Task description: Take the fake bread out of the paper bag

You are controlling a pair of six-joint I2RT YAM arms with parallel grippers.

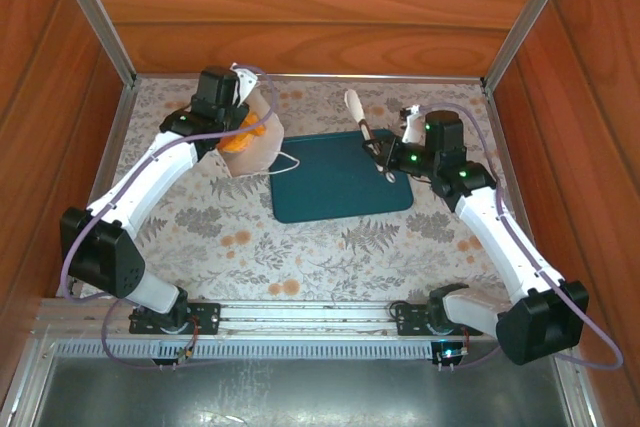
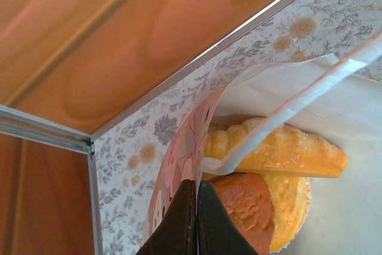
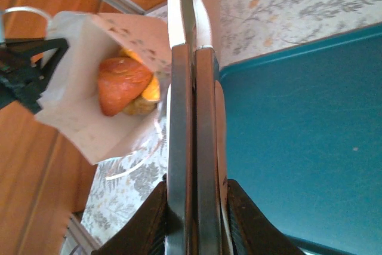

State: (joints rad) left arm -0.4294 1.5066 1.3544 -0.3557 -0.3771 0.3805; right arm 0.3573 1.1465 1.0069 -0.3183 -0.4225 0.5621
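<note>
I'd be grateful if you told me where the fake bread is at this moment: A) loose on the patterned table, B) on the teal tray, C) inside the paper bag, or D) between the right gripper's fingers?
C: the fake bread sits inside the paper bag, whose edge the left gripper pinches shut.

Golden fake bread (image 3: 122,85) lies inside white paper bag (image 3: 77,129).

Bright, even, warm light fills the scene; shadows on the flowered table (image 1: 300,257) are soft. The glossy reddish wooden walls (image 1: 300,7) carry pale glare. The thin white paper bag (image 1: 262,155) looks pale. In the left wrist view the near dark fingers (image 2: 176,225) are blurred.
</note>
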